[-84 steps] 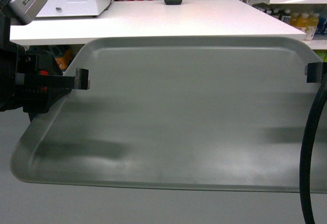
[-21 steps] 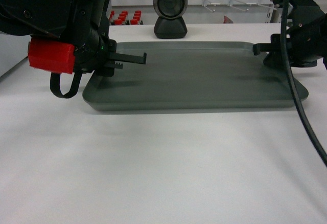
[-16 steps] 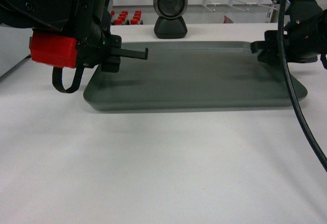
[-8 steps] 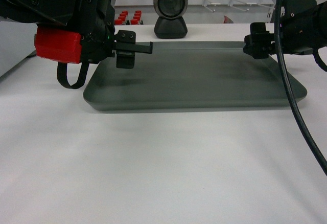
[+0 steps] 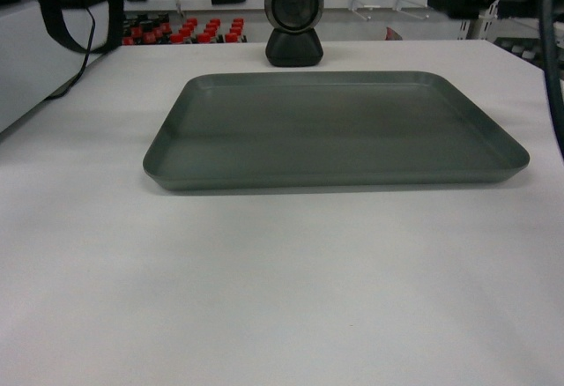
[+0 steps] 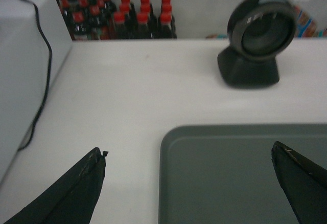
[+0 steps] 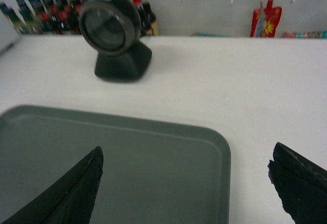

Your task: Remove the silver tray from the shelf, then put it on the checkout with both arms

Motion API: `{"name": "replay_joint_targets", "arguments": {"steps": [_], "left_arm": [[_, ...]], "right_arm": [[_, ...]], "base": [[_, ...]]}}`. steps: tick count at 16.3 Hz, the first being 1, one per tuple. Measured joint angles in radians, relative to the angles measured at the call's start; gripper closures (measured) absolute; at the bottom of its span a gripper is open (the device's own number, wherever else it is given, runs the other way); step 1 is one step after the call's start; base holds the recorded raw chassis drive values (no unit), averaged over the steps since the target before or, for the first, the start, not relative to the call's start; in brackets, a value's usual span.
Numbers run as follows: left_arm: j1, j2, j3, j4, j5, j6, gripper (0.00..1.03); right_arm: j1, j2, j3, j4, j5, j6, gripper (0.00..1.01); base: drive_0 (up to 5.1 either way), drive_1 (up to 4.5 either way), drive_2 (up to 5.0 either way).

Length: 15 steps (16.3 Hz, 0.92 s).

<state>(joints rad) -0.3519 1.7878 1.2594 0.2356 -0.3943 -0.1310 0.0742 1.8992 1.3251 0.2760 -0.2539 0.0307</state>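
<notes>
The large rectangular dull grey-silver metal tray (image 5: 335, 130) is lying flat on the broad plain white checkout counter (image 5: 264, 298), its long axis running left to right across the head view, just in front of the black round-headed scanner on its stand (image 5: 294, 18). Nothing is gripping it. The left gripper (image 6: 189, 183) is hanging above and apart from the tray's left rear corner, its two thin black prongs spread wide with the corner and bare counter showing between them, holding nothing. The right gripper (image 7: 186, 183) is mirroring it over the right rear corner, prongs likewise splayed wide and empty. So the tray is lying below and slightly forward of both sets of jaws, each arm about equally near its own short end. In the head view only dark parts of both arms are showing at the top edge, a red block at the upper left and a black cable (image 5: 553, 60) hanging down the right side. Judging from this, the placing looks done, and any coming move would be clearing the arms away without brushing the rim.
</notes>
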Motion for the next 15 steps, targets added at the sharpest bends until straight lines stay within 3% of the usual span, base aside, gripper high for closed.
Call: {"name": "replay_joint_targets", "arguments": {"steps": [3,6,7,8,9,10,12,14,15], "left_arm": [[-0.002,-0.146,-0.094,0.077,0.024,-0.021,0.05],[0.003,-0.283,-0.207,0.126,0.011,-0.019,0.05],[0.022,-0.4,-0.288,0.115,-0.005,-0.01,0.05],[0.116,-0.555,-0.638,0.386,0.155,0.1,0.41],[0.14,-0.594,-0.696,0.415,0.168,0.108,0.5],[0.148,-0.609,-0.716,0.423,0.173,0.11,0.54],[0.163,-0.642,-0.768,0.441,0.19,0.113,0.63],[0.165,-0.651,-0.782,0.444,0.196,0.113,0.66],[0.176,-0.68,-0.831,0.451,0.214,0.113,0.75]], "right_arm": [[-0.006,-0.169,-0.15,0.172,-0.018,0.116,0.03],[-0.009,-0.334,-0.317,0.277,0.015,0.17,0.03],[-0.016,-0.449,-0.44,0.305,0.058,0.22,0.03],[-0.003,-0.62,-0.657,0.335,0.314,0.072,0.31],[-0.006,-0.675,-0.724,0.341,0.314,0.036,0.4],[-0.011,-0.695,-0.749,0.352,0.314,0.023,0.44],[-0.011,-0.738,-0.798,0.374,0.313,0.006,0.53],[-0.013,-0.753,-0.816,0.385,0.313,0.0,0.57],[-0.019,-0.782,-0.857,0.401,0.306,-0.007,0.66]], "base": [[0.0,0.0,0.0],[0.0,0.0,0.0],[0.0,0.0,0.0],[0.0,0.0,0.0],[0.0,0.0,0.0],[0.0,0.0,0.0],[0.0,0.0,0.0],[0.0,0.0,0.0],[0.0,0.0,0.0]]}}
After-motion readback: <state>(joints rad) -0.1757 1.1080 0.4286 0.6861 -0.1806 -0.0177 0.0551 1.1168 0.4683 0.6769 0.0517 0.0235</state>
